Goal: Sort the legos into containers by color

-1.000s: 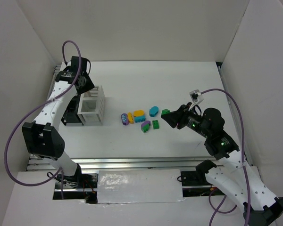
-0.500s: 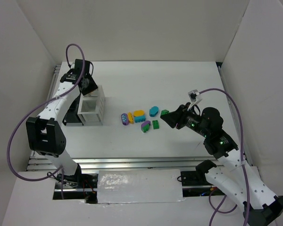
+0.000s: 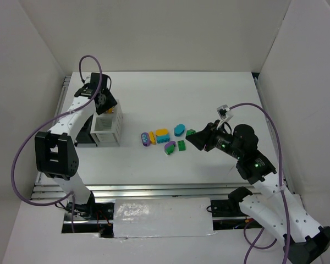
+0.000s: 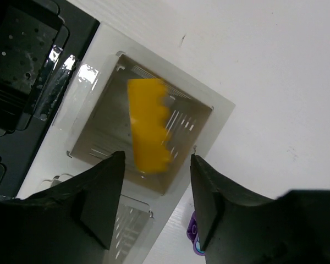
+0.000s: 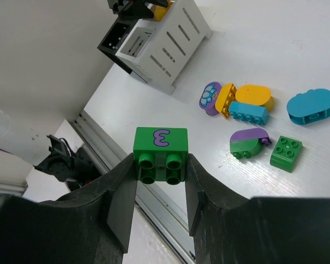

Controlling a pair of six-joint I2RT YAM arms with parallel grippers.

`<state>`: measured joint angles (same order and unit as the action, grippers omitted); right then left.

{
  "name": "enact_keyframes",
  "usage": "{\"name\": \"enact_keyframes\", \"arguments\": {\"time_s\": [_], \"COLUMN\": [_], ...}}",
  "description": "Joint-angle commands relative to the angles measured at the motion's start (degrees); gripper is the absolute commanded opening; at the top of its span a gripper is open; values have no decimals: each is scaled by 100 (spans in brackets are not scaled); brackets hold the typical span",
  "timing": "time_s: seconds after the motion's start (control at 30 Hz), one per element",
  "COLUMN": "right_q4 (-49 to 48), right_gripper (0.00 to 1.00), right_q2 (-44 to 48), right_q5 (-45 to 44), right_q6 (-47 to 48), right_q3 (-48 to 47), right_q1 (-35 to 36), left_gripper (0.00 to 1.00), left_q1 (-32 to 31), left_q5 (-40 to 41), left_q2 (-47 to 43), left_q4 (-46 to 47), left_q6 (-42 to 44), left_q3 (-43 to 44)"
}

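Yellow brick (image 4: pixel 148 125) blurs between my left gripper's (image 4: pixel 157 159) spread jaws, centred over 1 compartment of the white container (image 4: pixel 220 110) so it should land inside. My right gripper (image 5: pixel 160 165) pinches a green brick (image 5: pixel 160 144) mid-frame, lifted for sorting.

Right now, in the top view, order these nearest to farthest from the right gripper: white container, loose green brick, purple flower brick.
1. The loose green brick, just left of the right gripper.
2. The purple flower brick, cluster's left end.
3. The white container, far left.
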<state>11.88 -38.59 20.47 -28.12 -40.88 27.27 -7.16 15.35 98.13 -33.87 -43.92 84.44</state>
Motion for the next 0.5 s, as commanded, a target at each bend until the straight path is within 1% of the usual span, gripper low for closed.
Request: {"name": "enact_keyframes", "arguments": {"time_s": [0.0, 0.13, 0.23, 0.27, 0.3, 0.33, 0.4, 0.43, 0.47], "right_q4": [-168, -221, -247, -247, -256, -291, -353, -414, -467], "right_gripper": [0, 0, 0, 0, 0, 0, 0, 0, 0], "right_q2": [-52, -87, -114, -131, -184, -202, -280, -307, -333], "right_q5": [115, 141, 168, 177, 246, 299, 448, 615, 703], "right_q6": [96, 70, 52, 43, 43, 43, 26, 17, -18], "right_q3": [-8, 19, 37, 37, 45, 45, 63, 72, 80], "right_q1": [42, 42, 51, 51, 59, 51, 51, 51, 59], "left_gripper": [64, 74, 78, 79, 86, 90, 93, 94, 95], "left_q1": [48, 65, 65, 65, 65, 57, 57, 39, 22], "left_q5": [117, 143, 152, 126, 100, 56, -67, -303, -462], "left_q2": [-92, -180, -285, -416, -504, -618, -1022, -1198, -1556], "left_q4": [266, 275, 249, 284, 293, 345, 407, 468, 634], "left_q6": [-160, -196, -196, -196, -204, -178, -91, -3, 198], "left_q3": [-103, -139, -139, -165, -183, -226, -262, -340, -376]}}
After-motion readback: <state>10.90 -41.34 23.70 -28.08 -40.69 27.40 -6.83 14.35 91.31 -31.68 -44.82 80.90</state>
